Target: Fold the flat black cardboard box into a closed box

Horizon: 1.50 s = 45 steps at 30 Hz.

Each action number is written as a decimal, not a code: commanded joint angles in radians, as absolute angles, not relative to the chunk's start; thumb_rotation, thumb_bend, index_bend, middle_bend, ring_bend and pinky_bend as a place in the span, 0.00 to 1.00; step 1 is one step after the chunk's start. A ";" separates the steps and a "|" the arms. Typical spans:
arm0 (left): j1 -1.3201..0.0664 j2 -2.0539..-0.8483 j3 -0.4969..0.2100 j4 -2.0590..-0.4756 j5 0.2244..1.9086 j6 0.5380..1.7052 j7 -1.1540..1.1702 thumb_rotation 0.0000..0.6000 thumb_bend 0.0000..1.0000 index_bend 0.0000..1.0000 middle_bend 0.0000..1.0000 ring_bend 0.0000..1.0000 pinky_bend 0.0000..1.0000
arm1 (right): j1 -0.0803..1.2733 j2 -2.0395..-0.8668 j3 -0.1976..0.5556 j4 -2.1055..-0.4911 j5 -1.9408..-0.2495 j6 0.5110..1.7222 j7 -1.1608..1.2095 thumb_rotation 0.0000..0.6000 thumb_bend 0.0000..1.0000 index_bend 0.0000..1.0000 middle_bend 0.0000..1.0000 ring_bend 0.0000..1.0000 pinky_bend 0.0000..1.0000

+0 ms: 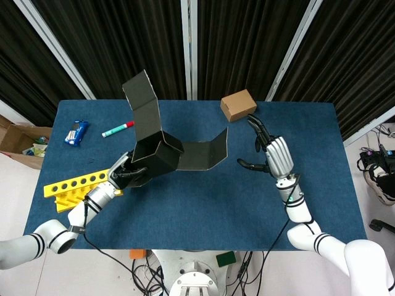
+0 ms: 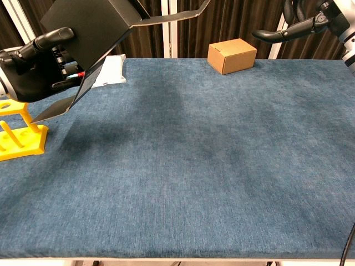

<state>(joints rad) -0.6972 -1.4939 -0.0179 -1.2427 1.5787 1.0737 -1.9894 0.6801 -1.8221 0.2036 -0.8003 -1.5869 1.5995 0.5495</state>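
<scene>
Left of centre, head view: left hand (image 1: 126, 172) grips the black box (image 1: 157, 154) from below, its fingers wrapped on the lower wall.
Right of centre: right hand (image 1: 271, 154) is spread, holding nothing, apart from the box.
Box place: lifted off the table (image 1: 203, 209), a formed tube at the left hand; one flap (image 1: 143, 102) stands up toward the top, another panel (image 1: 207, 151) trails right toward the right hand.
Chest view: box (image 2: 91, 22) at upper left, tilted, held by the left hand (image 2: 30, 66).
Handling, judged: light, stiff card, creased where it folds; smooth, so it may slip or spring back.
Where to hold: a flat wall near a crease, pushing flaps at their free edge.
Further out: brown box (image 1: 238, 105), marker (image 1: 117, 129), yellow rack (image 1: 74, 188).
</scene>
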 commanded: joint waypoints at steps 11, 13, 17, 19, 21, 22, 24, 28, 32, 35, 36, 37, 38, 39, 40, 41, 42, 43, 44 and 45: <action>-0.703 -1.484 -0.024 -1.273 1.577 1.078 -2.028 1.00 0.14 0.34 0.31 0.64 0.95 | 0.713 -1.973 0.247 -0.690 -1.576 1.674 0.556 1.00 0.00 0.00 0.04 0.70 0.85; -0.707 -1.481 -0.026 -1.280 1.576 1.074 -2.031 1.00 0.14 0.34 0.31 0.64 0.95 | 0.727 -1.996 0.258 -0.683 -1.572 1.680 0.560 1.00 0.00 0.00 0.04 0.70 0.85; -0.714 -1.476 -0.026 -1.292 1.581 1.069 -2.022 1.00 0.14 0.34 0.31 0.64 0.95 | 0.762 -2.043 0.278 -0.660 -1.568 1.687 0.556 1.00 0.00 0.00 0.03 0.70 0.85; -0.718 -1.473 -0.024 -1.296 1.586 1.067 -2.008 1.00 0.14 0.34 0.31 0.64 0.95 | 0.781 -2.060 0.287 -0.648 -1.569 1.689 0.550 1.00 0.00 0.00 0.03 0.70 0.85; -0.723 -1.472 -0.020 -1.296 1.592 1.061 -1.981 1.00 0.14 0.34 0.31 0.64 0.95 | 0.799 -2.072 0.297 -0.645 -1.567 1.693 0.543 1.00 0.00 0.00 0.03 0.70 0.85; -0.725 -1.473 -0.018 -1.296 1.594 1.057 -1.963 1.00 0.14 0.34 0.31 0.64 0.95 | 0.808 -2.077 0.302 -0.647 -1.567 1.692 0.539 1.00 0.00 0.00 0.03 0.70 0.85; -0.732 -1.471 -0.015 -1.299 1.595 1.044 -1.925 1.00 0.14 0.34 0.31 0.64 0.95 | 0.827 -2.083 0.309 -0.655 -1.569 1.694 0.532 1.00 0.00 0.00 0.03 0.70 0.85; -0.743 -1.465 -0.010 -1.307 1.591 1.019 -1.842 1.00 0.13 0.34 0.31 0.64 0.95 | 0.854 -2.077 0.310 -0.685 -1.586 1.704 0.502 1.00 0.00 0.00 0.03 0.70 0.85; -0.749 -1.458 -0.011 -1.316 1.577 0.997 -1.785 1.00 0.13 0.34 0.31 0.64 0.95 | 0.869 -2.043 0.286 -0.741 -1.615 1.690 0.451 1.00 0.00 0.00 0.03 0.70 0.85; -0.752 -1.457 -0.011 -1.316 1.569 0.984 -1.736 1.00 0.13 0.34 0.31 0.64 0.95 | 0.878 -2.005 0.268 -0.798 -1.634 1.665 0.396 1.00 0.00 0.00 0.03 0.69 0.85; -0.753 -1.457 -0.011 -1.316 1.566 0.980 -1.724 1.00 0.13 0.34 0.31 0.64 0.95 | 0.881 -1.990 0.263 -0.818 -1.640 1.655 0.379 1.00 0.00 0.00 0.03 0.69 0.85; -0.753 -1.457 -0.011 -1.316 1.563 0.976 -1.713 1.00 0.13 0.34 0.31 0.64 0.95 | 0.883 -1.976 0.259 -0.837 -1.645 1.646 0.360 1.00 0.00 0.00 0.03 0.69 0.85; -0.753 -1.457 -0.011 -1.317 1.560 0.972 -1.702 1.00 0.13 0.34 0.31 0.64 0.95 | 0.886 -1.959 0.254 -0.862 -1.652 1.637 0.336 1.00 0.00 0.00 0.03 0.69 0.85; -0.753 -1.457 -0.010 -1.315 1.559 0.969 -1.692 1.00 0.13 0.34 0.31 0.64 0.95 | 0.888 -1.946 0.249 -0.881 -1.656 1.627 0.320 1.00 0.00 0.00 0.03 0.69 0.85; -0.753 -1.457 -0.010 -1.313 1.558 0.968 -1.681 1.00 0.13 0.34 0.31 0.64 0.95 | 0.889 -1.933 0.245 -0.898 -1.659 1.617 0.305 1.00 0.00 0.00 0.03 0.69 0.85; -0.753 -1.458 -0.008 -1.309 1.557 0.966 -1.664 1.00 0.13 0.34 0.31 0.64 0.95 | 0.891 -1.917 0.238 -0.920 -1.663 1.598 0.286 1.00 0.00 0.00 0.03 0.69 0.85; -0.752 -1.460 -0.007 -1.306 1.557 0.965 -1.650 1.00 0.13 0.34 0.31 0.64 0.95 | 0.894 -1.901 0.230 -0.937 -1.668 1.581 0.274 1.00 0.00 0.00 0.03 0.69 0.85; -0.752 -1.460 -0.005 -1.303 1.558 0.964 -1.636 1.00 0.13 0.34 0.31 0.64 0.95 | 0.897 -1.885 0.221 -0.952 -1.674 1.564 0.262 1.00 0.00 0.00 0.04 0.69 0.85; -0.751 -1.462 -0.004 -1.298 1.558 0.962 -1.615 1.00 0.13 0.34 0.31 0.64 0.95 | 0.903 -1.864 0.212 -0.969 -1.682 1.540 0.241 1.00 0.00 0.00 0.05 0.69 0.85; -0.751 -1.463 -0.003 -1.295 1.558 0.961 -1.599 1.00 0.13 0.34 0.31 0.63 0.95 | 0.909 -1.846 0.201 -0.981 -1.693 1.521 0.228 1.00 0.00 0.00 0.06 0.69 0.85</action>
